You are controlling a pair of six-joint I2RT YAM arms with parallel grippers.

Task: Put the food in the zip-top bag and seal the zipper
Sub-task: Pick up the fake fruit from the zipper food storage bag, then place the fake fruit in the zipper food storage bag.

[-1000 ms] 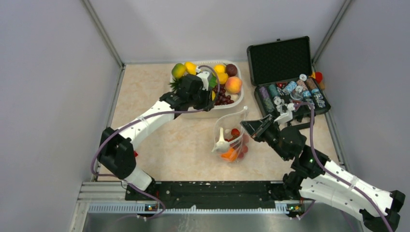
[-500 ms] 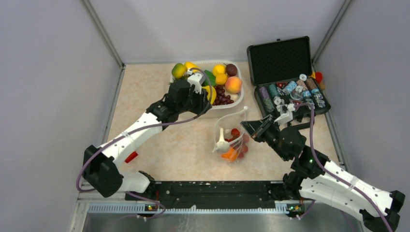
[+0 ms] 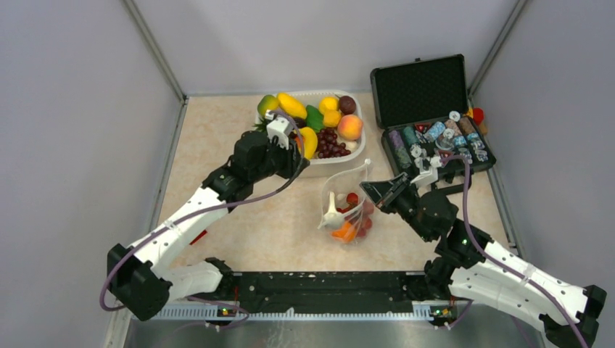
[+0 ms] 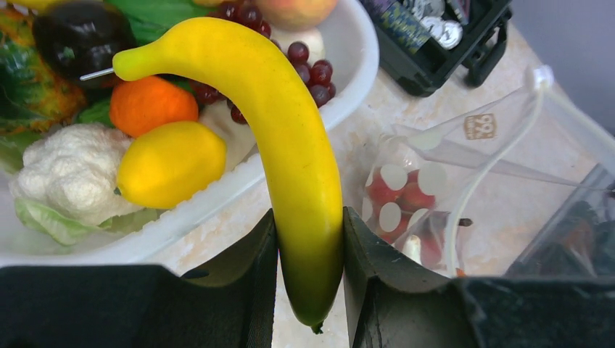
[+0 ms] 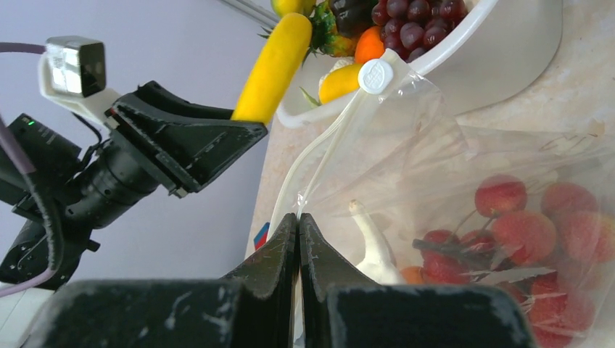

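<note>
Holding the banana clamped, the left gripper must next carry it into the zip-top bag, whose mouth edge the closed right gripper pinches up.

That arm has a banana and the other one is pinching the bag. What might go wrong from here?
1. The left tool grips the banana near one end only, so the long free part may swing or slip out.
2. The right tool pinches just one edge of the zip-top bag. Its floppy mouth may fold shut and the banana may land outside.
3. Small round red fruits already lie inside, and a banana poking out would block the zipper.
</note>
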